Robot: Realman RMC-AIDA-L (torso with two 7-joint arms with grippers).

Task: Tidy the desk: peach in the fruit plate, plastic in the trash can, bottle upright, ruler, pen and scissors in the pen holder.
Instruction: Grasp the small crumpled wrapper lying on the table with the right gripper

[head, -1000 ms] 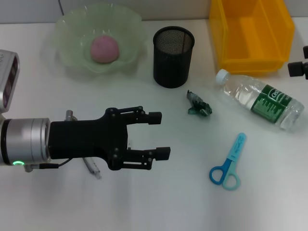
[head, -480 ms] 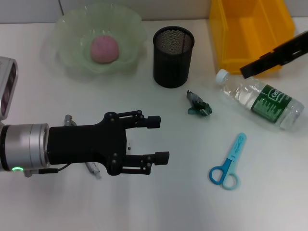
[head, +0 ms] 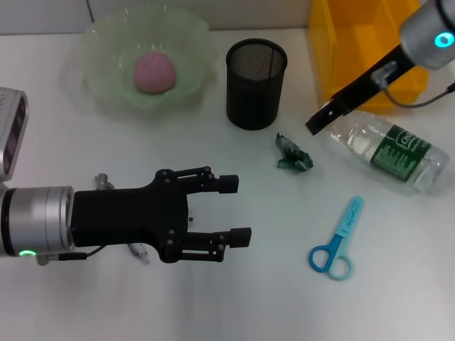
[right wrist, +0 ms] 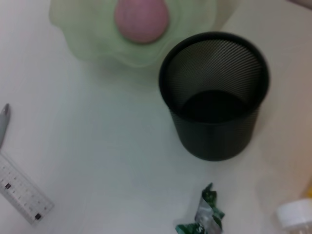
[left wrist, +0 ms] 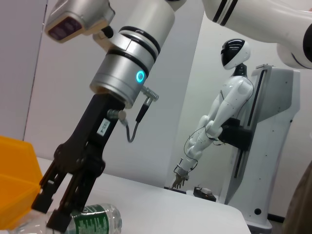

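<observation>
1. The left hand [head: 237, 209] hovers low over the white table [head: 234, 305] at about 7 o'clock in the head view, its black fingers spread wide with nothing between them.
2. Under that arm lie a clear plastic ruler [right wrist: 23, 189] and a grey pen [right wrist: 4, 124], mostly hidden from the head camera.
3. The right hand [left wrist: 48, 209] reaches in from 2 o'clock, its tip at the neck of the clear plastic water bottle with a green label [head: 387, 147]; the left wrist view shows its fingers wide open, directly over the bottle.
4. The bottle lies on its side at 3 o'clock, its white cap [head: 328, 112] pointing toward the black mesh pen holder.
5. The pink round peach [head: 154, 72] sits in the pale green scalloped fruit plate [head: 99, 42] at 11 o'clock.
6. The black mesh pen holder [head: 256, 84] stands upright at 12 o'clock, empty inside in the right wrist view.
7. A crumpled green plastic wrapper [head: 293, 155] lies just below the holder, near the centre.
8. The blue-handled scissors [head: 339, 243] lie closed at 4 o'clock, well apart from both hands.
</observation>
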